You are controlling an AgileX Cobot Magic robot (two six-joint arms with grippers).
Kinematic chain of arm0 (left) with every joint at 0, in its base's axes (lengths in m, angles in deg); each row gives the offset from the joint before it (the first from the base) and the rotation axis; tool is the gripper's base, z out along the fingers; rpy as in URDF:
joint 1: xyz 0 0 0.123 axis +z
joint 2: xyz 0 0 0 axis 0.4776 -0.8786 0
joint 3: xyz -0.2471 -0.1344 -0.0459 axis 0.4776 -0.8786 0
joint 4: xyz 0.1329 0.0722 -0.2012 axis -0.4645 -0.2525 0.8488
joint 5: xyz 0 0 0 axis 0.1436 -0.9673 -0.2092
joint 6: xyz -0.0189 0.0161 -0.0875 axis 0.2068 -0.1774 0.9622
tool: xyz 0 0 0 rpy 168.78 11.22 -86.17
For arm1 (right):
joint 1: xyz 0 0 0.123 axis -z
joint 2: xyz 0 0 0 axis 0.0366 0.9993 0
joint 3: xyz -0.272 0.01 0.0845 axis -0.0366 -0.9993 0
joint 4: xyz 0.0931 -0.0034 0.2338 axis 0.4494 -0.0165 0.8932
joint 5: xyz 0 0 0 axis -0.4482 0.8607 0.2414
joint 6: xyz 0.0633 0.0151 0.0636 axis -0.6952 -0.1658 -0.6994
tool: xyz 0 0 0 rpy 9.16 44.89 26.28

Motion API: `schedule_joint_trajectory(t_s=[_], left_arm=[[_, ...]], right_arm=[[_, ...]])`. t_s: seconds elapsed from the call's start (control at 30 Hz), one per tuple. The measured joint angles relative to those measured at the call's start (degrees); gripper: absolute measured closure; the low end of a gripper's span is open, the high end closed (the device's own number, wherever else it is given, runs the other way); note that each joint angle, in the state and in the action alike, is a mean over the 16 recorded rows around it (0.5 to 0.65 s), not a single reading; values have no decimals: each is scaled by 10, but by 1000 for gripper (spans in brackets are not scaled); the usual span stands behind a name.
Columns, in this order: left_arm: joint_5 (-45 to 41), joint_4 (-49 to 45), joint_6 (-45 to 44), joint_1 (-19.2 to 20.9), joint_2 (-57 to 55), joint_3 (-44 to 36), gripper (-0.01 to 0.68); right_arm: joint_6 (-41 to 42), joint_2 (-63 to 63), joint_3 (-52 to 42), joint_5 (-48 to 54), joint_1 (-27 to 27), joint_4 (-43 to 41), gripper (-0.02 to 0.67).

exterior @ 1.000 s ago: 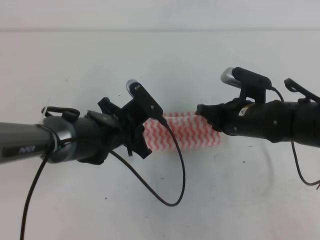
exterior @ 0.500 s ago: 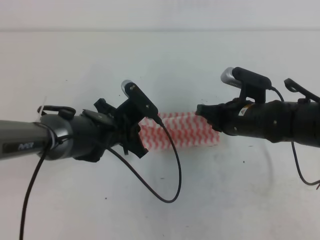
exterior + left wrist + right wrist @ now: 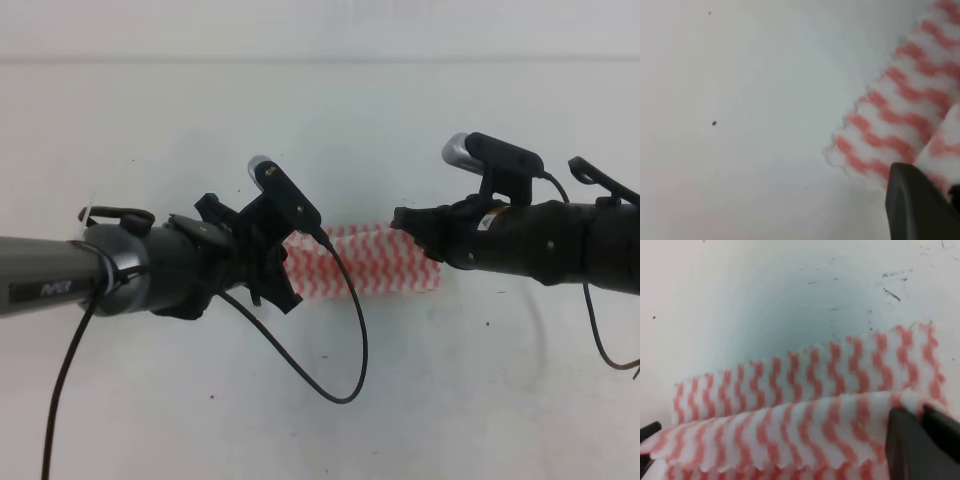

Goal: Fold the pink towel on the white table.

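White table (image 3: 320, 110), wavy-striped pink towel (image 3: 375, 262)

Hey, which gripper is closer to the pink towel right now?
Neither: left gripper pinches the pink towel at its left end, right gripper pinches its right end.

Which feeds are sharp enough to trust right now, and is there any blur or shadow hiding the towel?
Exterior high: evenly lit and sharp, but the arms cover both ends of the pink towel. Left wrist: soft focus, towel edge blurry. Right wrist: stripes fairly clear, with a grey shadow on the white table behind the cloth.
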Motion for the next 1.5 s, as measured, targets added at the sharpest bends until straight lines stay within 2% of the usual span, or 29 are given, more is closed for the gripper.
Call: schedule_joint_trajectory(t_s=[1.2,1.3,1.5], left_arm=[[0,1,-2,0,-7,0,672],[-1,1,-2,0,-7,0,654],[0,1,-3,0,-7,0,570]], right_arm=[[0,-1,0,-11,0,-2,666],[0,-1,0,-10,0,-3,666],[0,-1,0,-10,0,-5,666]])
